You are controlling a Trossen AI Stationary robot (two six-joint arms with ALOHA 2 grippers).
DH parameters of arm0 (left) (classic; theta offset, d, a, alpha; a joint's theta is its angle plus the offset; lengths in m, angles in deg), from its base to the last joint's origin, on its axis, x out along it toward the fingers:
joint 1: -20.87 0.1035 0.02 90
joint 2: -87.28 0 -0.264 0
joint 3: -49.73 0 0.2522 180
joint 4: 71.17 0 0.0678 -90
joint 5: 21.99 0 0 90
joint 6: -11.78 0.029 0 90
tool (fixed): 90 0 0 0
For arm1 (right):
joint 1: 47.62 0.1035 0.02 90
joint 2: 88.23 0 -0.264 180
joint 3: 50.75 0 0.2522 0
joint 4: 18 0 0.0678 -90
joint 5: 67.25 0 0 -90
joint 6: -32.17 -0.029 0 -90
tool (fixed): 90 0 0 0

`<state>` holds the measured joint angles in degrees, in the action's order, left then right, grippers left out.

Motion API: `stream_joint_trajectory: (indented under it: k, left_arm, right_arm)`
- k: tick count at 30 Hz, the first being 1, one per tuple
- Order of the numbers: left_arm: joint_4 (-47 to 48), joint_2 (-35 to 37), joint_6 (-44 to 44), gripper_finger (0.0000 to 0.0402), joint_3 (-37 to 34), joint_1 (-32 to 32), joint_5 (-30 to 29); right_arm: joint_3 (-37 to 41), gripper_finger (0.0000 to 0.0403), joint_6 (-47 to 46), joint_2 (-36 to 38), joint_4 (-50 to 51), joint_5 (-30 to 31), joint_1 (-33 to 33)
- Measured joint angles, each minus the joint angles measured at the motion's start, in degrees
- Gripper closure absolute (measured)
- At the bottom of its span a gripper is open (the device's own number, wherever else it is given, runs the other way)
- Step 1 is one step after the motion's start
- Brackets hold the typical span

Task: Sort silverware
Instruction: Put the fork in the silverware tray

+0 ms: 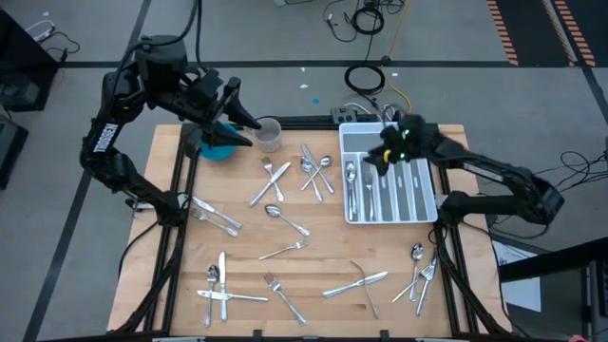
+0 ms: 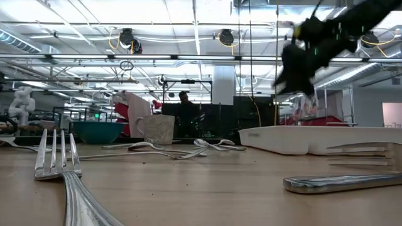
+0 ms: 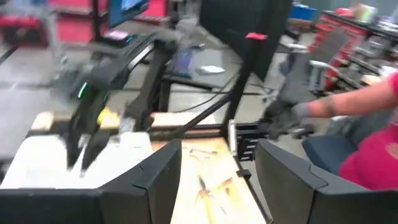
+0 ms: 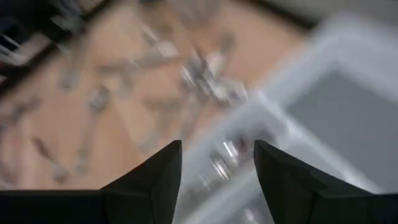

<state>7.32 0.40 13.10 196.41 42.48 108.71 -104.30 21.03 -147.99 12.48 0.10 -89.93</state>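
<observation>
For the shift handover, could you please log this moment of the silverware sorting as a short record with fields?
surface: wooden table
silverware: many pieces loose on the table, some in the white tray
right gripper: open, empty, above the tray
left gripper: open, empty, raised over the blue bowl and the clear cup
sorting: unfinished
</observation>
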Motion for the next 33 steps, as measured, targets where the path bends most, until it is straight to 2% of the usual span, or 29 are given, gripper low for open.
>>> stream_joint_trajectory:
  k: [3, 5, 7, 9, 12, 17, 22, 27, 30, 33]
  left_arm:
    - [5.45, -0.01, -1.90, 0.0197, -1.84, 0.01, -3.14]
    - [11.71, -0.10, -1.42, 0.0197, -3.76, -0.40, -5.41]
    - [17.21, -0.08, -0.67, 0.0197, -7.31, -1.67, -10.30]
    - [20.18, 0.00, -0.51, 0.0197, -12.36, -3.41, -14.27]
    - [18.89, 0.58, -0.98, 0.0197, -21.85, -6.47, -15.22]
    - [4.62, 4.75, -4.50, 0.0197, -39.57, -11.73, -15.47]
    - [-16.63, 14.86, -14.36, 0.0197, -59.83, -15.64, -20.38]
    - [-37.77, 27.99, -27.33, 0.0197, -79.81, -18.50, -31.16]
    - [-43.71, 34.30, -34.63, 0.0197, -88.81, -20.48, -36.02]
    - [-47.32, 38.58, -39.40, 0.0197, -94.65, -22.36, -38.90]
  right_arm:
    - [-9.07, 0.0207, 1.10, 3.80, 12.15, 0.35, 4.48]
    - [-13.34, 0.0207, 2.56, 5.14, 23.48, 2.18, 9.69]
    - [-15.31, 0.0207, 1.63, 5.88, 35.37, 5.75, 16.39]
    - [-15.24, 0.0207, -4.21, 6.59, 42.79, 7.76, 23.46]
    - [-14.23, 0.0206, -16.68, 7.62, 44.80, 8.90, 34.17]
    - [-12.72, 0.0206, -31.85, 5.59, 37.02, 19.09, 49.83]
    - [-12.27, 0.0206, -38.41, -3.06, 32.39, 27.04, 59.69]
    - [-12.20, 0.0206, -40.76, -14.60, 29.60, 25.91, 64.24]
    - [-12.20, 0.0206, -42.55, -19.67, 23.62, 23.88, 65.67]
    - [-12.20, 0.0206, -45.01, -22.90, 19.91, 23.84, 66.62]
